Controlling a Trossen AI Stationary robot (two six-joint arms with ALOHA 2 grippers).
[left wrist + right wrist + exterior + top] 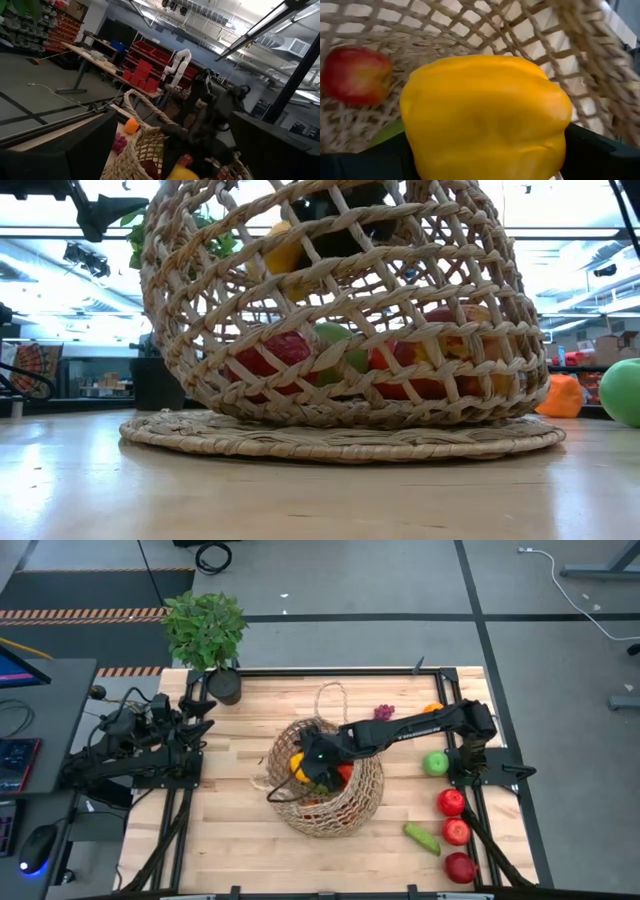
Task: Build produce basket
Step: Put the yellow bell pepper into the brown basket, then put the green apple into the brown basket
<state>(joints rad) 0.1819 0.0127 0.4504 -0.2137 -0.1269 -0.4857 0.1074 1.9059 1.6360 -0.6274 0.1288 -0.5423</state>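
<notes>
Pale wood table [230, 840]; wicker basket [350, 810] at its middle, fruit inside; right gripper [318, 768] reaching into the basket mouth — clamped on a yellow pepper [485, 117], red apple [355, 75] just beside; left gripper [195, 715] parked at the left edge, fingers wide; green apple [436, 763], red apples [452, 802], cucumber [422, 837] — on the table, right of the basket.

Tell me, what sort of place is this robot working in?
It looks like a workshop or robotics lab, not a kitchen. Beyond the wooden table stand shelves of red storage bins, a long workbench and a white robot arm, under a high ceiling with bare ducts.
</notes>
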